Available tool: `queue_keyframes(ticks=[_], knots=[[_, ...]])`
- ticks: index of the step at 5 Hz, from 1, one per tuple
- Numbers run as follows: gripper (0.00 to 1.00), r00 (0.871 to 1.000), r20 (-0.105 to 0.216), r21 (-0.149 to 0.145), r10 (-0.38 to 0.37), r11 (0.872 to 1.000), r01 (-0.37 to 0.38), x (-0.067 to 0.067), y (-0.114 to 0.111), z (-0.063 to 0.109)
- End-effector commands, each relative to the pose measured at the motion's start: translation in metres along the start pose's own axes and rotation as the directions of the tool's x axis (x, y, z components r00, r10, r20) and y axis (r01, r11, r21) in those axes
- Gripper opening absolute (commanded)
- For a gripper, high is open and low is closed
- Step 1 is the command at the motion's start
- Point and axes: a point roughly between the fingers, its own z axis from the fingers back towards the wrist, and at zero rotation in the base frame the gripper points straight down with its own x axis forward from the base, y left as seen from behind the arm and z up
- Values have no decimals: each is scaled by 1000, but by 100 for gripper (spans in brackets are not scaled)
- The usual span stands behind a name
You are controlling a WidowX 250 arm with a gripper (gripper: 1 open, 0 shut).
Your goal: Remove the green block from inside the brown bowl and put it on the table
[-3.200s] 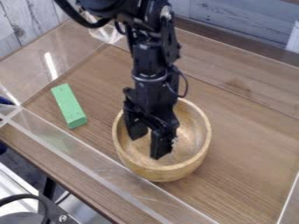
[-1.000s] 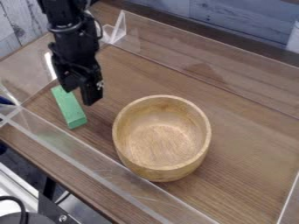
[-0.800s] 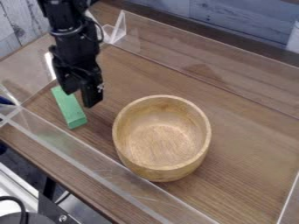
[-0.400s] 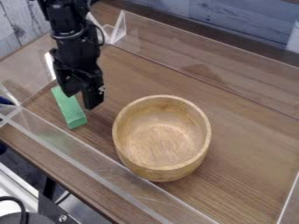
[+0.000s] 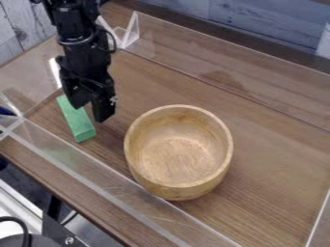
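Note:
The green block (image 5: pixel 80 123) lies flat on the brown wood-grain table (image 5: pixel 258 96), left of the brown bowl (image 5: pixel 179 150). The bowl is a round tan wooden one and its pale inside holds nothing. My gripper (image 5: pixel 88 99) hangs on the black arm just above the far end of the block, left of the bowl and outside it. Its two dark fingers (image 5: pixel 103 104) stand apart, and nothing is held between them. The fingers hide the block's far end.
Clear acrylic walls run along the table's edges, one along the front (image 5: pixel 91 188) and one at the back left (image 5: pixel 135 34). A grey plank wall stands behind the table at the back left.
My gripper has left the inside of the bowl and moved left to the block on the table. Over the last second it has barely moved. The block has stayed in its place.

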Motion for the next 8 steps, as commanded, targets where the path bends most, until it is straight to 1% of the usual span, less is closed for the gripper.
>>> queue_keyframes(ticks=[1,3,5,6,7,8], knots=[[100,999,32,19,2,1000,-3,8,3,10],[100,999,33,15,13,1000,-13,10,2,13],[100,999,29,14,23,1000,-23,12,3,11],[100,999,46,18,23,1000,-24,15,-1,23],[100,997,71,22,22,999,-23,19,-6,39],[100,995,99,30,19,999,-22,24,-14,63]])
